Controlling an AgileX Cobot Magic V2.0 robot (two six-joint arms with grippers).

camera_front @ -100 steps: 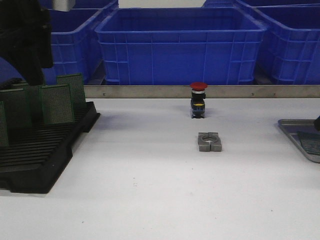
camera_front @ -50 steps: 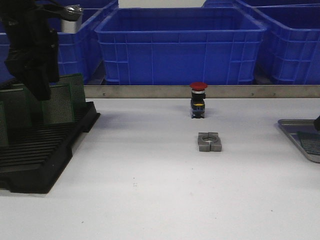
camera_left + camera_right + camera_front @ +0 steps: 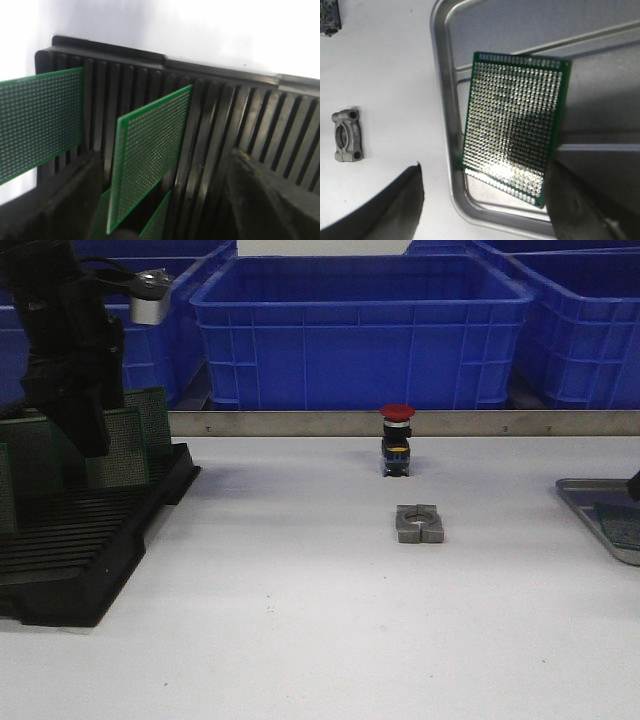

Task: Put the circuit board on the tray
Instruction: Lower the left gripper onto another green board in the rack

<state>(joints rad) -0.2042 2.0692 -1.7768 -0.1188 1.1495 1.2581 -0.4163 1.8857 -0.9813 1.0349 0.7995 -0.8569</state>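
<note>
In the front view the left arm (image 3: 68,340) stood over the black slotted rack (image 3: 85,540) at the table's left edge, its dark body covering part of the upright green boards (image 3: 128,445) there; its fingertips were hidden, so their spread could not be read here. The white table (image 3: 300,640) lay open across the middle and foreground, with only a red-capped push button (image 3: 397,440) near the back rail and a small grey metal clamp block (image 3: 419,523) just in front of it. Blue crates (image 3: 360,330) lined the far side behind the rail. At the right edge the tray (image 3: 590,502) was cut off by the frame, and a green board on it showed only as a sliver.

In the left wrist view the left gripper (image 3: 160,220) stood wide apart, one dark finger on each side of an upright circuit board (image 3: 147,150) in the rack's slots, neither finger clearly touching it. A second board (image 3: 40,130) stood beside it, cut off at the frame edge. The fingertips were blurred.

In the right wrist view a circuit board lying on the tray (image 3: 515,125) rested flat on the tray's ridged bottom, close to one rim and a rounded corner. The right gripper (image 3: 485,210) stood wide, its fingers clear of that board. The clamp block lay on the table, well apart from the rim.
</note>
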